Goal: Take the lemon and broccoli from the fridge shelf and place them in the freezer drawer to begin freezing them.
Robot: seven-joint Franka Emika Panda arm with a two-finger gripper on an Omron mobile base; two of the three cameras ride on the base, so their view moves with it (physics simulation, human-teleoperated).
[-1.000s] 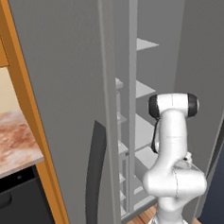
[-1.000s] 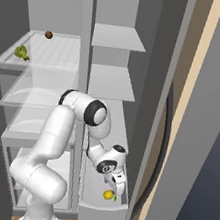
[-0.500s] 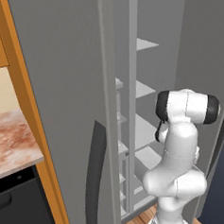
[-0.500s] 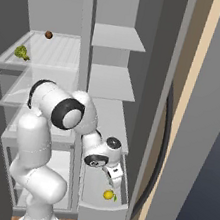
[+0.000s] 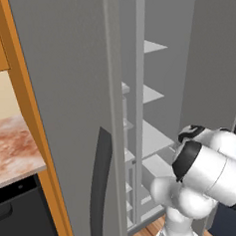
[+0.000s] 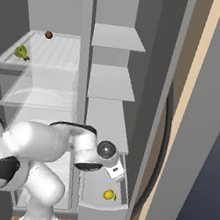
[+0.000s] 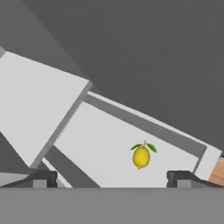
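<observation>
The end effector (image 7: 112,177), jaws released, hangs above the lemon (image 7: 141,156) in the freezer drawer (image 6: 100,215).

Yellow lemon (image 7: 141,157), grey freezer drawer (image 7: 105,144)

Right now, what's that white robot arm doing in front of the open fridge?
It is moving food from the fridge into the freezer. The lemon already lies in the open freezer drawer, and the gripper hangs open above it, holding nothing. The broccoli sits on the upper fridge shelf, near a small brown round item, so that one is yet to be fetched.
</observation>
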